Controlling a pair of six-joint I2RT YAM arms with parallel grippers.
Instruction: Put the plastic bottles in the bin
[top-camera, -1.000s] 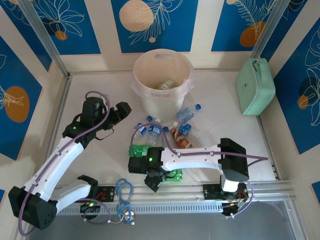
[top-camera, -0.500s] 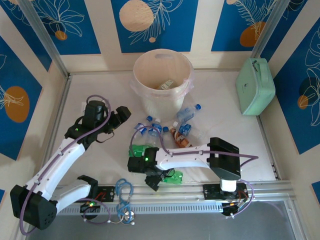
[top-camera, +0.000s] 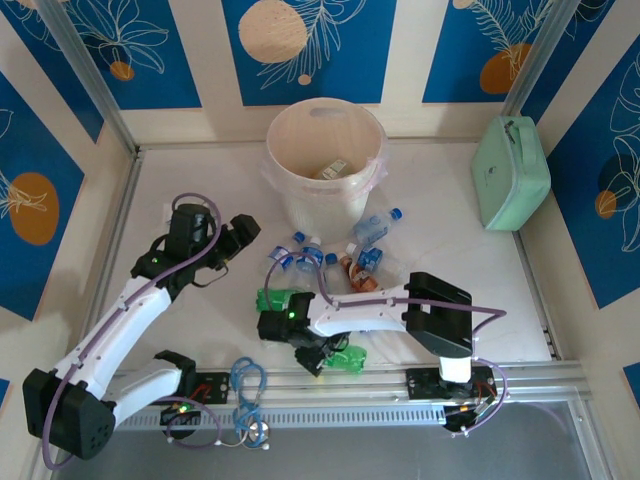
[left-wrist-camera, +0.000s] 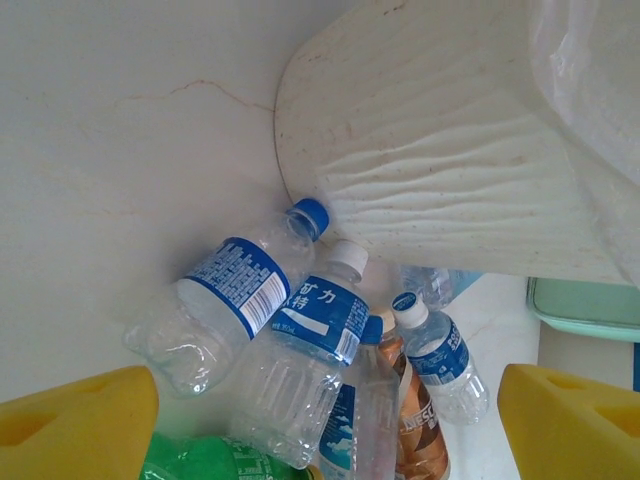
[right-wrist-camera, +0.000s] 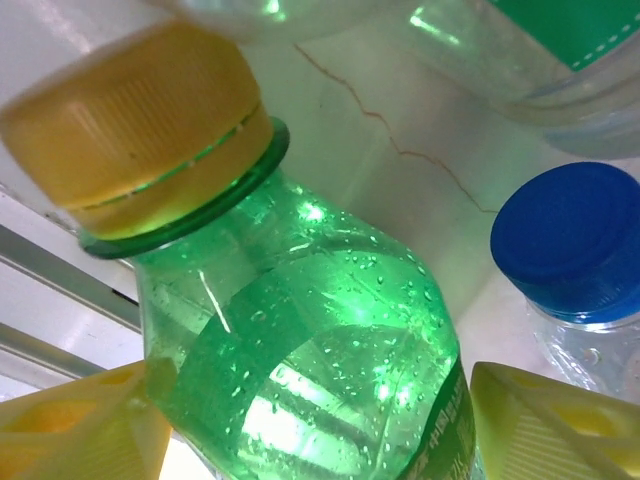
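Note:
Several plastic bottles (top-camera: 330, 262), clear ones with blue labels plus a brown one, lie in a heap in front of the bin (top-camera: 322, 200). A green bottle (top-camera: 350, 356) with a yellow cap lies near the front rail, another green bottle (top-camera: 280, 300) beside it. My right gripper (top-camera: 320, 358) is low over the near green bottle (right-wrist-camera: 300, 340). Its yellow fingers (right-wrist-camera: 70, 430) straddle the body: the left pad touches, and a thin gap shows at the right. My left gripper (top-camera: 245, 228) hangs open, left of the heap, looking at the clear bottles (left-wrist-camera: 235, 290) and the bin's wall (left-wrist-camera: 450, 150).
A mint-green case (top-camera: 512, 172) leans at the far right wall. Blue cables (top-camera: 247, 385) lie on the metal rail (top-camera: 400, 385) along the front edge. A blue-capped bottle (right-wrist-camera: 575, 240) lies right beside the green one. Walls close in the table on three sides.
My right gripper has sunk onto the near green bottle and its jaws have narrowed around it. The right arm's elbow swung left. The left arm barely shifted.

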